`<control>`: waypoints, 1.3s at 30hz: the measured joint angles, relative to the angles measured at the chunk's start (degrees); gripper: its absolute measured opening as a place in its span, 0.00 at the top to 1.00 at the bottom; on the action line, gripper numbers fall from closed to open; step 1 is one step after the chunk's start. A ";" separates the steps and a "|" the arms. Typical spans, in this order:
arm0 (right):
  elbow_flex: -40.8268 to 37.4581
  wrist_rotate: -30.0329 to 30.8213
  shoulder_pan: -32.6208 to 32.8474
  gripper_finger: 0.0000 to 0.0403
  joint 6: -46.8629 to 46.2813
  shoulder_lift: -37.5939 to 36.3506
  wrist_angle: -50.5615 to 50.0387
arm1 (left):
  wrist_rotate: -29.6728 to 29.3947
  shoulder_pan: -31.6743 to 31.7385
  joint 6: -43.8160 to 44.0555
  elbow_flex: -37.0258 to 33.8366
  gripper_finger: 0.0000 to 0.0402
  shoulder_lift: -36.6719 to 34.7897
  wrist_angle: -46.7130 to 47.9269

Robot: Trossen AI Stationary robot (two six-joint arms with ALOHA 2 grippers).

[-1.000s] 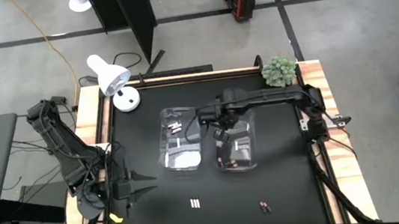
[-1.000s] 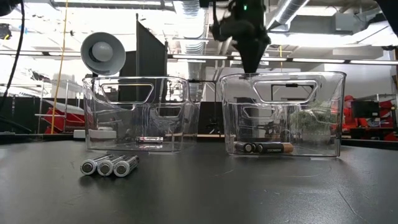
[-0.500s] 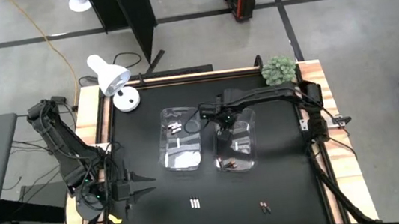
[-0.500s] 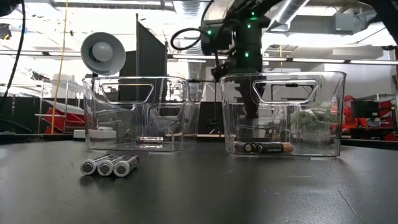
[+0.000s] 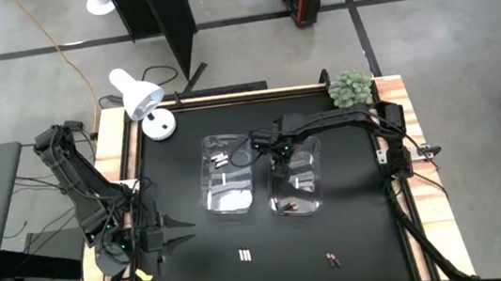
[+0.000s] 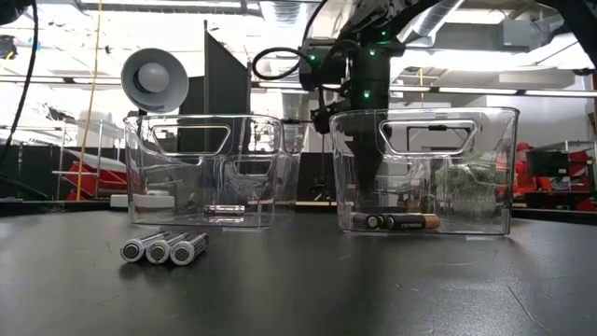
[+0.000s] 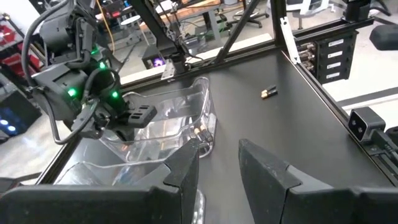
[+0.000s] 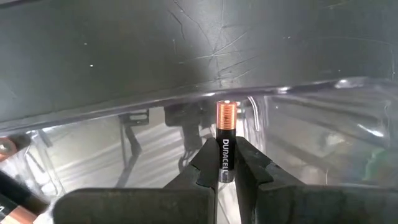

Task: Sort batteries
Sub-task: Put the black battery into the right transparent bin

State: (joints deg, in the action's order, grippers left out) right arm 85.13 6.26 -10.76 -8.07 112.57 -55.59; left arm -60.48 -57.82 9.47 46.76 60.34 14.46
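My right gripper (image 8: 225, 169) reaches down inside the right clear bin (image 5: 308, 191), shut on a dark battery (image 8: 224, 138) with a copper end. Dark batteries (image 6: 392, 221) lie on that bin's floor. The left clear bin (image 5: 231, 199) holds white batteries (image 5: 220, 157). Three silver batteries (image 6: 163, 249) lie side by side on the table near the front edge, and two dark ones (image 5: 333, 261) lie to their right. My left gripper (image 5: 184, 233) waits open at the table's left, above the surface. My right gripper pinches the battery's black body (image 8: 224, 163) between its two fingers. The fingers point down from above and lie along the battery, whose copper end (image 8: 226, 115) sticks out past the fingertips. The battery stands upright inside the bin, above the batteries on its floor.
A white desk lamp (image 5: 142, 101) stands at the far left corner and a small green plant (image 5: 351, 88) at the far right corner. The two bins stand side by side mid-table, with open black tabletop (image 5: 365, 231) in front of them.
My right gripper has come down from above the right bin's rim into the bin, rolling its wrist a little, still shut on the dark battery. The bins and the loose batteries have not moved.
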 joint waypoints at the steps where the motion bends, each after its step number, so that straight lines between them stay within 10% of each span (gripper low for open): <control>1: -0.51 0.00 0.00 0.90 0.02 0.00 0.63 | 0.00 0.00 0.00 0.00 0.73 0.00 -0.01; 39: -5.80 0.39 0.20 0.85 -0.46 -0.09 6.81 | 0.01 0.00 -0.87 0.00 0.73 -0.02 -0.44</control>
State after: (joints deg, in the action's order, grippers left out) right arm 79.33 6.66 -10.57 -8.54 112.49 -48.77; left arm -60.47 -57.82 8.60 46.76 60.31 14.02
